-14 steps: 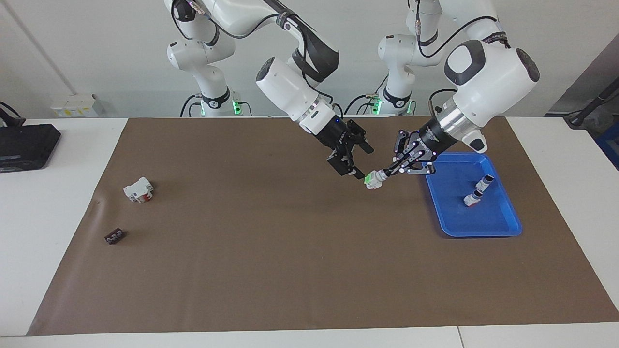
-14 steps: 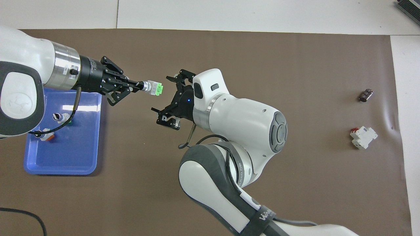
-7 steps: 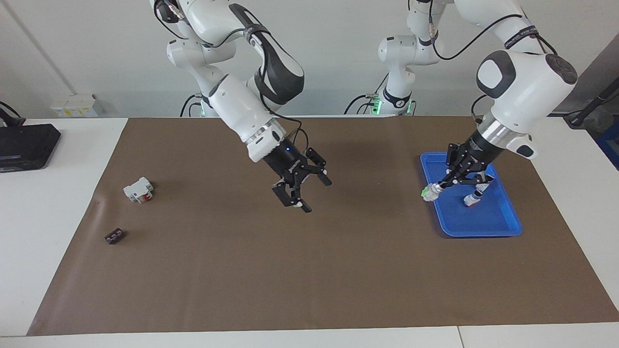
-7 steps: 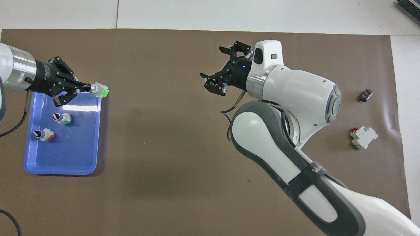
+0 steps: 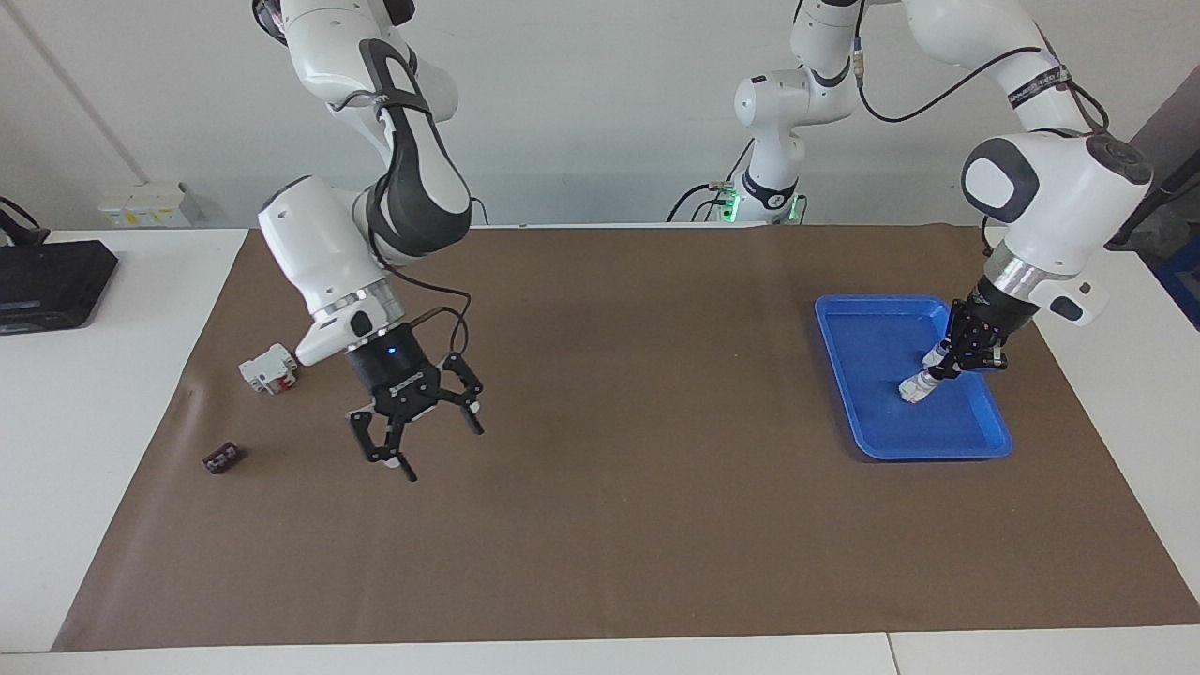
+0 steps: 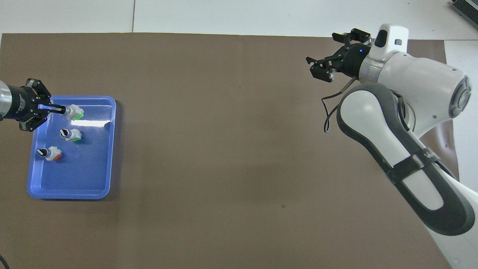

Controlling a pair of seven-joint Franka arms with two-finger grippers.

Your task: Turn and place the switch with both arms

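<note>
Moved: we carried the small white-grey switch with the green face [image 6: 75, 112] to the blue plastic tray [image 6: 108, 149], over its edge farthest from the robots.
Grip: left gripper [image 6: 56, 109] pinching its knob, long axis nearly upright.
Right gripper [image 5: 414, 439]: spread, withdrawn over the brown mat [image 5: 600, 525].

I'm seeing the tray [image 6: 108, 149] lying toward the left arm's end of the mat [image 6: 209, 149], two switches [image 6: 71, 134] resting in it; a block [image 5: 269, 367] and small piece [image 5: 222, 458] are lying toward the right arm's end.

White arms [image 5: 356, 253], dark joint bands, black cables.
</note>
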